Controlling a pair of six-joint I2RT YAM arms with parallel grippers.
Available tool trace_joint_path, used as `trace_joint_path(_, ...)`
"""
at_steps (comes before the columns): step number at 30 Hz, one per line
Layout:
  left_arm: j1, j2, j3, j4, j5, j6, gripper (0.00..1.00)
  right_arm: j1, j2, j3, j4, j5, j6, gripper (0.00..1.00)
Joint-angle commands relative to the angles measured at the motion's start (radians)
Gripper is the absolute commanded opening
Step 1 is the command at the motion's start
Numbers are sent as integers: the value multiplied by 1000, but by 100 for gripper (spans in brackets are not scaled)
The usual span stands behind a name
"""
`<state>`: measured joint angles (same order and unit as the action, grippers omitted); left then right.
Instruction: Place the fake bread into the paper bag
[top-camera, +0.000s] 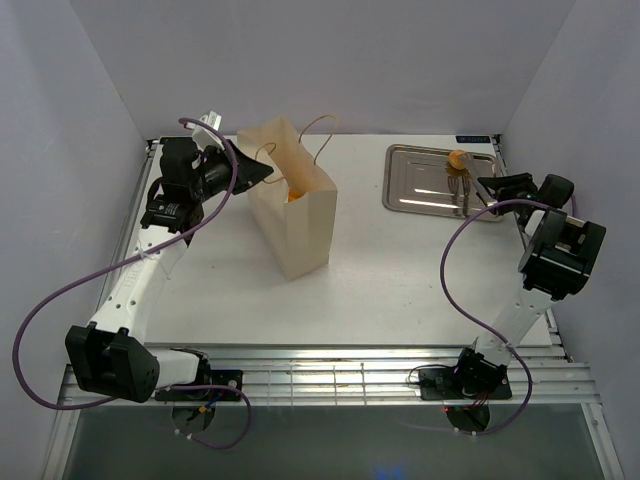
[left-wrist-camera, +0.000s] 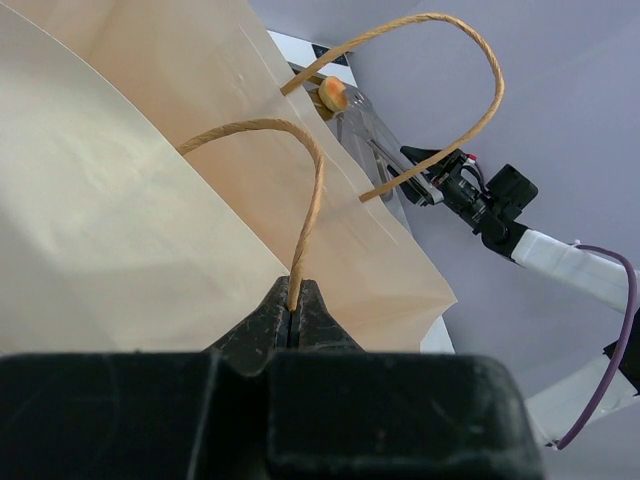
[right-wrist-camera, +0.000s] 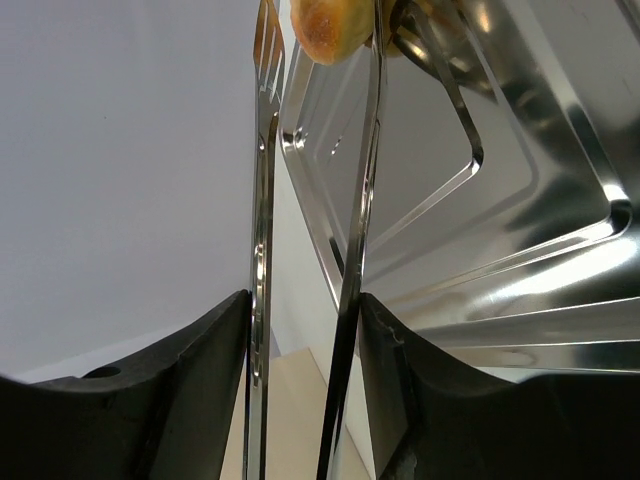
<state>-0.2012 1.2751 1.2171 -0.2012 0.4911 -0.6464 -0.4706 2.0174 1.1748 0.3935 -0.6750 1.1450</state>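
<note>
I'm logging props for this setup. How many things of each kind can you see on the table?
Paper bag: 1
Metal tray: 1
Tongs: 1
Toy pastries: 2 in sight, a bun in the tongs and an orange piece inside the bag; more may be hidden there.
Total: 5

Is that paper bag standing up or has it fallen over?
Upright: the bag stands on the table, mouth open upward; the left end effector pinches one handle.
</note>
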Motion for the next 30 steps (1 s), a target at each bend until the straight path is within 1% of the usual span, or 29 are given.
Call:
trace_joint_path(1,-1,-5,-7,17,14,-4,0,1,20,68,19,-6,-8,53)
trace_joint_path(9,-6,3,-7,19,14,-9,0,6,43,82,21,-6,-10,51)
trace_joint_path(15,-9,1,-8,20,10,-9,0,7,47,82,-1,18,-28,45)
trace_joint_path(19,-12,3,-8,20,7,-10,0,7,50,79,2,18,-30,36)
trace_joint_path(22,-12,4,-5,19,6,-10,0,7,47,75,11,17,-33,26)
trace_joint_path(25,-14,4,-7,19,4,-10,0,7,29,63,37,11,-13,22)
trace_joint_path(26,-14,3,-10,19,3,-10,0,7,12,48,72,8,-2,19)
trace_joint_path(30,-15,-8,-21,16,3,-9,0,7,-40,31,119,0,32,15)
